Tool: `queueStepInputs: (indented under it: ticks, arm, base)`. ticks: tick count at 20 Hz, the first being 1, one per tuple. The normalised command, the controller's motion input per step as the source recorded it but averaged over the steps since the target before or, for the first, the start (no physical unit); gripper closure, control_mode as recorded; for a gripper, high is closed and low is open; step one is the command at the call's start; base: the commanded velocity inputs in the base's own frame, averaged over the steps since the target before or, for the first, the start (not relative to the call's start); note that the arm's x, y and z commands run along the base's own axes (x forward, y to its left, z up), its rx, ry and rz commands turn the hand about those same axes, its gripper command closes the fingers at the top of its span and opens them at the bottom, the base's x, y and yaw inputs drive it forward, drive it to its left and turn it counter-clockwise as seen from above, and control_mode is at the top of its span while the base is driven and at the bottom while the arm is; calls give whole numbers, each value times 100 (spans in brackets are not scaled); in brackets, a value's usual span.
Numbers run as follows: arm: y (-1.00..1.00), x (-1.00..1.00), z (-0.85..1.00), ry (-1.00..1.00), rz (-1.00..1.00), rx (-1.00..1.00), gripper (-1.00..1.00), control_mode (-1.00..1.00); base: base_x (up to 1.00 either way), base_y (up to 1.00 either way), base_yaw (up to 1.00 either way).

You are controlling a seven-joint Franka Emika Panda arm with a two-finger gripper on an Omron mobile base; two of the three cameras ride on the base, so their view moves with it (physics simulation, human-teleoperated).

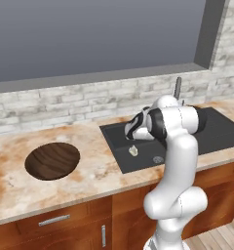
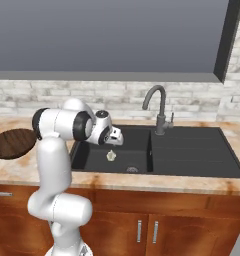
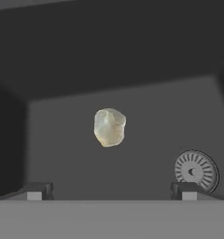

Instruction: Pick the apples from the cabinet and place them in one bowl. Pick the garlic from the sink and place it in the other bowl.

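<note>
**Garlic lies in the sink basin, claw spread above it**

The garlic (image 3: 109, 127) rests alone on the floor of the black sink (image 2: 192, 150), near the round metal drain (image 3: 196, 171). The claw (image 3: 111, 191) hangs over the basin, fingers wide apart, holding nothing. On the surface (image 1: 94, 171) to the left sits the dark brown bowl (image 1: 52, 160), with nothing inside.

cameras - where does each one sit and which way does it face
Left base view: behind the arm's left, looking forward and down at the sink, garlic and dark bowl; arm rises lower right.
Right base view: behind its right, same sink, tap; arm lower left.
Hand view: on the hand, facing into the basin, fingertips at bottom.
All three share the garlic and drain.
</note>
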Motion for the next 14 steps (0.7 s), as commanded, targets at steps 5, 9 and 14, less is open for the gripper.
queueStepInputs:
  ticks: [5, 9, 14]
  arm:
    - [0, 30, -33, 0, 0, 0, -100, -100]
    - [0, 31, -43, 0, 0, 0, -100, -100]
    - [0, 30, -51, 2, 0, 0, -100, -100]
  base:
    - [0, 0, 0]
    - [0, 0, 0]
    - [0, 0, 0]
